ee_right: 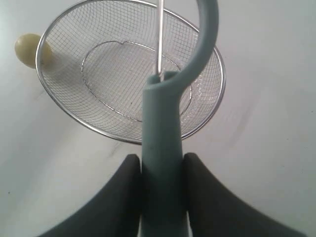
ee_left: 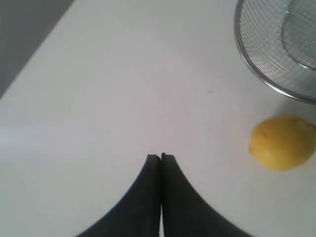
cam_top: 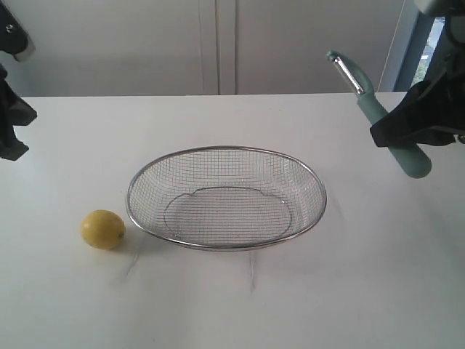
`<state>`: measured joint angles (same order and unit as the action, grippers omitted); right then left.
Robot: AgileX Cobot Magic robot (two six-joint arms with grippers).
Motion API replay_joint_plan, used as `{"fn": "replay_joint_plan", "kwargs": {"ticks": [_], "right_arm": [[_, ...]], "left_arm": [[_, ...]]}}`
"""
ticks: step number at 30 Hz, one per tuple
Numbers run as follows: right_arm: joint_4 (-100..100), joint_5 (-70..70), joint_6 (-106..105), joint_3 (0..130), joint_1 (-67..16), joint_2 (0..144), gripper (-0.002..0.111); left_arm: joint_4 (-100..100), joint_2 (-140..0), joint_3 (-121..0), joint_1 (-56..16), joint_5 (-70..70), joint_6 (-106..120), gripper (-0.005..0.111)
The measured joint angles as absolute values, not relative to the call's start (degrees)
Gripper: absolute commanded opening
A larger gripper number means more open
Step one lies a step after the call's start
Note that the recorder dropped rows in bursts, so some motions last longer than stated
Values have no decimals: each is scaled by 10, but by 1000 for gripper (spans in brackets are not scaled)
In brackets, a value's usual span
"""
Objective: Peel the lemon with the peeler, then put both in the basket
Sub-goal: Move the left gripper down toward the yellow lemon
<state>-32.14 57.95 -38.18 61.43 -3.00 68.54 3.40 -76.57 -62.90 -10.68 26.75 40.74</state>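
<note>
Much of the left gripper [cam_top: 11, 123] is being cut off by the edge of the exterior view, but in the left wrist view its two dark fingers [ee_left: 161, 157] are being shown pressed together with nothing between them, hanging above bare white table [cam_top: 363, 276]. The peeler [cam_top: 368, 100] is being held in the air at the right by the right gripper [cam_top: 414, 120], whose fingers are being kept clamped on the teal handle; the middle of that handle is being hidden by the gripper body, while the metal blade head is being pointed up and to the left. In the right wrist view the peeler [ee_right: 163, 123] is being cropped at its head, and part of the basket [ee_right: 64, 84] is being blocked by it. The basket [cam_top: 290, 174] is being seen empty at the table's middle. The lemon [cam_top: 102, 229] is being left on the table just beside the basket's left rim, outside it, apart from both grippers.
</note>
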Motion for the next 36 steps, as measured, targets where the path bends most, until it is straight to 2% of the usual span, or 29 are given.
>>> {"fn": "replay_joint_plan", "kwargs": {"ticks": [10, 19, 21, 23, 28, 29, 36], "right_arm": [[-321, 580, -382, 614, -30, 685, 0], [-321, 580, -382, 614, -30, 685, 0], [-321, 580, -382, 614, -30, 685, 0], [-321, 580, -382, 614, -30, 685, 0], [-321, 580, -382, 614, -30, 685, 0], [-321, 580, -382, 614, -30, 685, 0], [-321, 580, -382, 614, -30, 685, 0]], "left_arm": [[64, -866, -719, -144, 436, 424, 0], [75, -890, -713, -186, 454, 576, 0], [77, -890, -704, -192, 450, 657, 5], [78, -890, -690, -193, 449, 730, 19], [78, -890, -660, -193, 421, 810, 70], [78, -890, -655, -193, 410, 819, 74], [93, -915, -637, -193, 380, 870, 74]]}}
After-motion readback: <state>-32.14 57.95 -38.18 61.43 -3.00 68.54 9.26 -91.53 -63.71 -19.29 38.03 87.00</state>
